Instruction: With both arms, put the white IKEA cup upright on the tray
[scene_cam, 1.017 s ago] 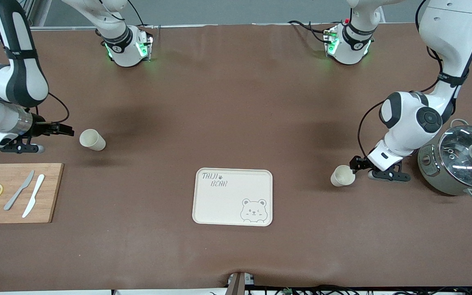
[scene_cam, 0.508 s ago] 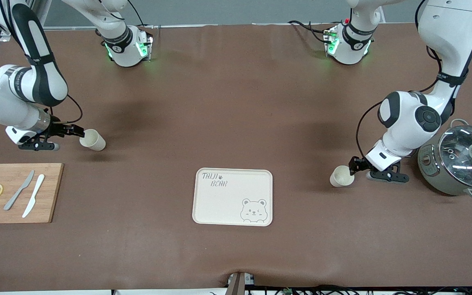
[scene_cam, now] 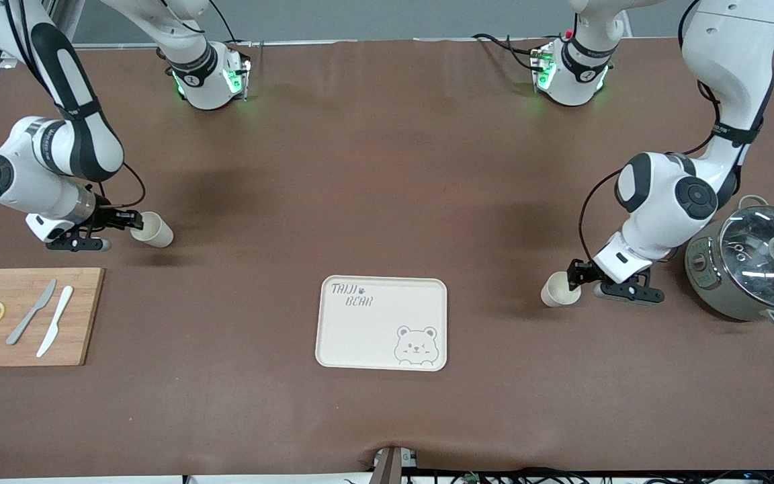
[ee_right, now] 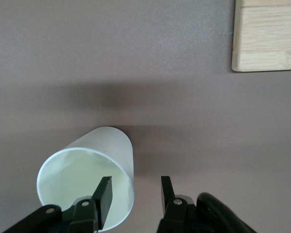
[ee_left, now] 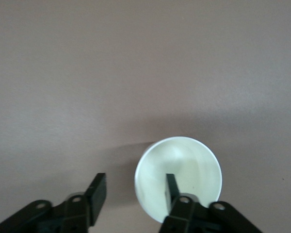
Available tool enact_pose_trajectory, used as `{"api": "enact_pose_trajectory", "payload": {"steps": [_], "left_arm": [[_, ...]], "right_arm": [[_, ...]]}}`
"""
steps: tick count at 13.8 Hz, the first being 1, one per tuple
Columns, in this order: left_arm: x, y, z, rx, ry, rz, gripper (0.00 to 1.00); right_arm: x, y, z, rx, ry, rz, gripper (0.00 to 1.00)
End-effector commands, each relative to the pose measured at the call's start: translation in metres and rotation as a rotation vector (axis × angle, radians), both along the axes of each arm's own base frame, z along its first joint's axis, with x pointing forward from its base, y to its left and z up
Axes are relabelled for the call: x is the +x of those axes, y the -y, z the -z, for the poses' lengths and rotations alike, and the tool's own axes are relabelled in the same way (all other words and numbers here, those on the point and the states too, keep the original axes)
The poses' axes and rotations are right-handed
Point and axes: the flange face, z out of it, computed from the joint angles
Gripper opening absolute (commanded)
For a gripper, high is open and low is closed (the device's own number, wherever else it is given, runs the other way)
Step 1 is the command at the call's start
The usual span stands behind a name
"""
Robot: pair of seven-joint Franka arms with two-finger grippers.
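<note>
Two white cups stand upright on the brown table. One cup (scene_cam: 152, 230) is toward the right arm's end; my right gripper (scene_cam: 134, 219) is open at its mouth. In the right wrist view one finger (ee_right: 104, 196) is inside this cup (ee_right: 82, 179) and the other is outside, with the rim wall between them. The other cup (scene_cam: 556, 290) is toward the left arm's end; my left gripper (scene_cam: 572, 277) is open at its mouth. In the left wrist view one finger (ee_left: 170, 186) is inside that cup (ee_left: 184, 167). The cream bear tray (scene_cam: 381, 323) lies between the cups, nearer the camera.
A bamboo cutting board (scene_cam: 78, 323) with lemon slices and two knives lies nearer the camera than the right gripper; its corner shows in the right wrist view (ee_right: 266, 34). A grey pot with a glass lid (scene_cam: 756, 262) stands beside the left arm's wrist.
My right gripper has moved down to its cup's mouth. My left gripper has edged onto its cup's rim, and that cup has shifted slightly toward the tray.
</note>
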Motion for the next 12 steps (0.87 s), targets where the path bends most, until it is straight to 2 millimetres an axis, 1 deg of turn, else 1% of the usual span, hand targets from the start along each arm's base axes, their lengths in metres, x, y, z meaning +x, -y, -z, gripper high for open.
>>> {"api": "enact_pose_trajectory", "payload": {"steps": [1, 2, 3, 4, 5, 6, 7, 8, 9, 10, 11, 12], "left_arm": [[0.004, 0.006, 0.017, -0.024, -0.021, -0.012, 0.46], [0.003, 0.006, 0.021, -0.025, -0.025, -0.012, 0.37], [0.002, 0.007, 0.026, -0.027, -0.034, -0.01, 0.24], [0.004, 0.007, 0.026, -0.029, -0.031, -0.012, 0.1], [0.008, 0.008, 0.026, -0.031, -0.028, -0.009, 0.0], [0.01, 0.016, 0.026, -0.036, -0.024, -0.001, 0.0], [0.015, 0.031, 0.023, -0.044, -0.014, 0.009, 0.0], [0.02, 0.037, 0.022, -0.055, -0.014, -0.024, 0.0], [0.027, 0.041, 0.014, -0.066, -0.002, -0.062, 0.0], [0.031, 0.049, 0.009, -0.073, 0.003, -0.073, 0.0], [0.034, 0.069, -0.002, -0.083, 0.02, -0.067, 0.0], [0.039, 0.083, -0.009, -0.095, 0.018, -0.087, 0.0]], "right_arm": [[-0.003, -0.002, 0.002, -0.008, 0.007, -0.006, 0.08], [-0.003, -0.002, 0.002, -0.008, 0.007, -0.006, 0.03], [-0.003, -0.002, 0.003, -0.008, 0.007, -0.006, 0.0], [-0.003, -0.002, 0.003, -0.008, 0.005, -0.006, 0.0], [-0.002, -0.004, 0.002, -0.008, 0.007, -0.011, 0.0], [-0.002, -0.005, 0.002, -0.007, 0.004, -0.012, 0.0], [-0.002, -0.004, 0.002, -0.007, 0.004, -0.011, 0.0], [-0.001, -0.005, 0.001, -0.007, 0.003, -0.017, 0.0], [0.0, -0.008, 0.001, -0.006, 0.003, -0.026, 0.0], [0.001, -0.008, -0.001, -0.006, 0.006, -0.03, 0.0], [0.002, -0.008, -0.001, -0.006, 0.007, -0.032, 0.0], [0.002, -0.008, -0.002, -0.006, 0.009, -0.032, 0.0]]}}
